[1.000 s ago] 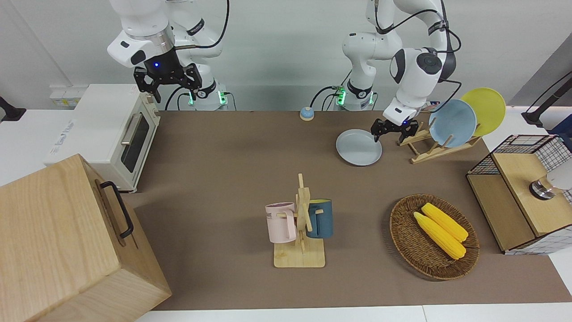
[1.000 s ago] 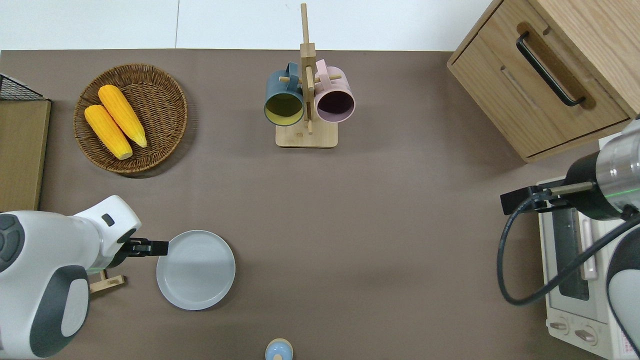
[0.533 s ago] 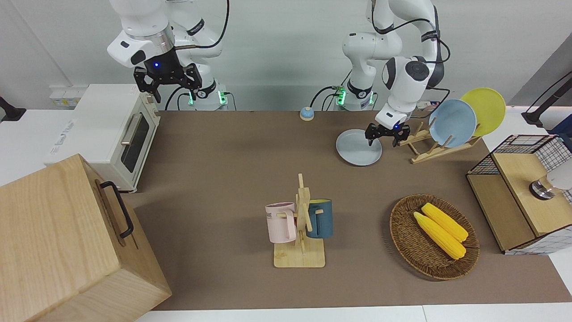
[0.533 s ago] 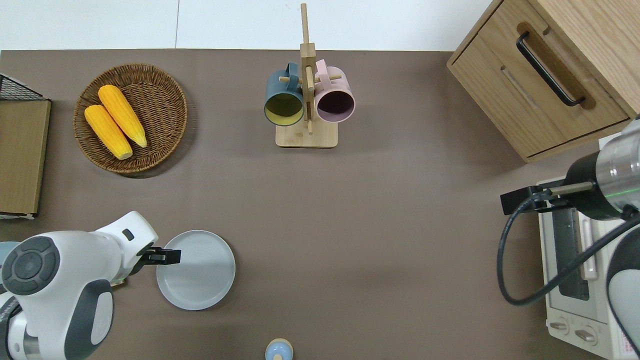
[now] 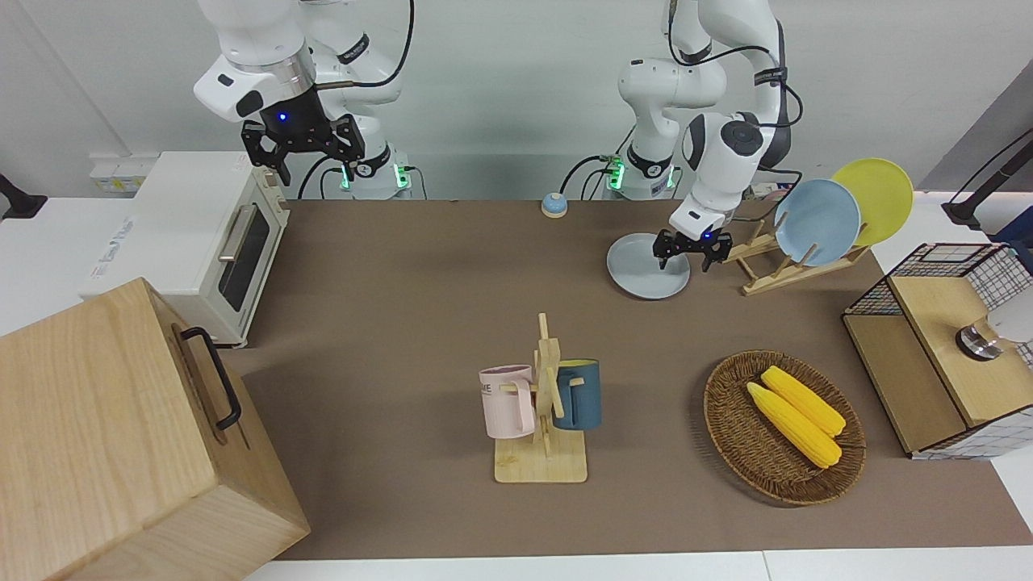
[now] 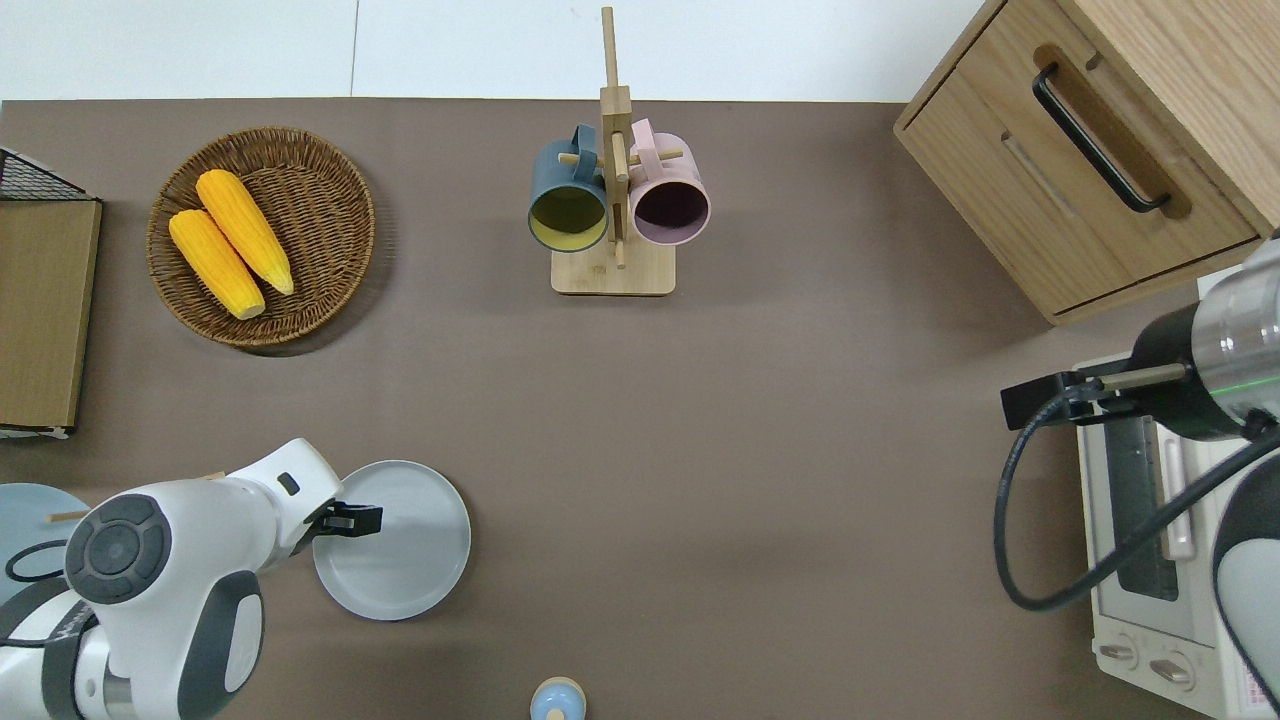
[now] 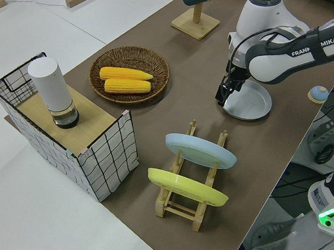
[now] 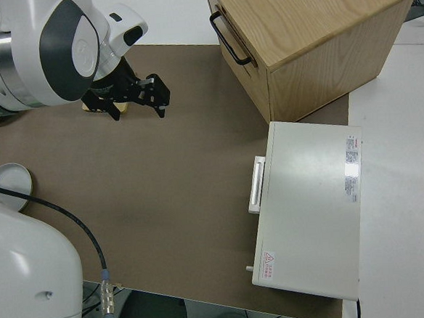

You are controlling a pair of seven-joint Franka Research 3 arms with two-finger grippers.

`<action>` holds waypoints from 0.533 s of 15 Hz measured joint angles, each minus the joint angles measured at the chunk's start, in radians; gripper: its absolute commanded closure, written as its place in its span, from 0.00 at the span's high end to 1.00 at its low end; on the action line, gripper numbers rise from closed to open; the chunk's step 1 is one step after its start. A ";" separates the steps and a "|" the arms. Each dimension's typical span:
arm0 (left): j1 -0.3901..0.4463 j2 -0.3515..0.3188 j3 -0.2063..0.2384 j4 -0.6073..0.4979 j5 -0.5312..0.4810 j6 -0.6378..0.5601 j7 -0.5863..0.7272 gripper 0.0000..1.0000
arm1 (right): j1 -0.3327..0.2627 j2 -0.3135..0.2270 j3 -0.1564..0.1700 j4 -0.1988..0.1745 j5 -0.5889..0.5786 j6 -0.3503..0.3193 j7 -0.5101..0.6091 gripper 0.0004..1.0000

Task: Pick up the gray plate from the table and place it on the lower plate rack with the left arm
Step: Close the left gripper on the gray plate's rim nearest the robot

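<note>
Movement since a second ago belongs to the left arm [image 5: 714, 153] alone: its left gripper [image 5: 685, 250] has travelled from beside the lower plate rack [image 5: 775, 262] to a spot over the gray plate [image 5: 646, 270], and it has dropped closer to the plate's edge on the rack's side. The overhead view shows the fingertips [image 6: 362, 520] now reaching further in over the plate's floor than before. In the front view the two fingers stand apart, pointing down, one on each side of the rim; whether they touch the plate cannot be told. The plate itself has not shifted on the table [image 5: 403, 323].

Gray plate: a round, pale bluish-gray dish with a shallow raised rim, lying flat and right way up on the brown mat, near the robots, toward the left arm's end of the table and just beside the rack. In the left side view [image 7: 249, 99] it sits level, with the gripper [image 7: 226, 92] at its edge.

The rack holds a sky-blue plate [image 5: 817, 211] and a yellow plate [image 5: 876, 198], both leaning in its slots, with bare pegs between them and the gray plate. Farther from the robots are a wicker basket [image 5: 730, 436] with two corn cobs [image 5: 795, 415] and a wooden mug stand [image 5: 542, 428] with a pink and a dark blue mug.

The right arm is parked, and its right gripper [image 5: 300, 149] has its fingers spread apart, as it did earlier
</note>
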 measured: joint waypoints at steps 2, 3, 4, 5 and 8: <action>0.000 0.023 0.000 -0.009 0.000 0.037 0.000 1.00 | 0.000 0.000 0.000 0.000 0.000 0.000 0.000 0.99; 0.000 0.032 -0.001 -0.012 0.000 0.051 0.000 1.00 | 0.000 0.000 0.000 0.000 0.000 0.000 0.000 0.99; 0.000 0.041 -0.001 -0.014 0.000 0.062 0.000 1.00 | 0.000 0.000 0.000 0.000 0.000 0.000 0.000 0.99; 0.000 0.049 -0.001 -0.016 0.000 0.073 0.000 1.00 | 0.000 0.000 0.000 0.000 0.000 0.000 0.000 0.99; 0.000 0.068 -0.001 -0.022 0.000 0.100 0.000 0.99 | 0.000 0.000 0.000 0.000 0.000 0.000 0.000 0.99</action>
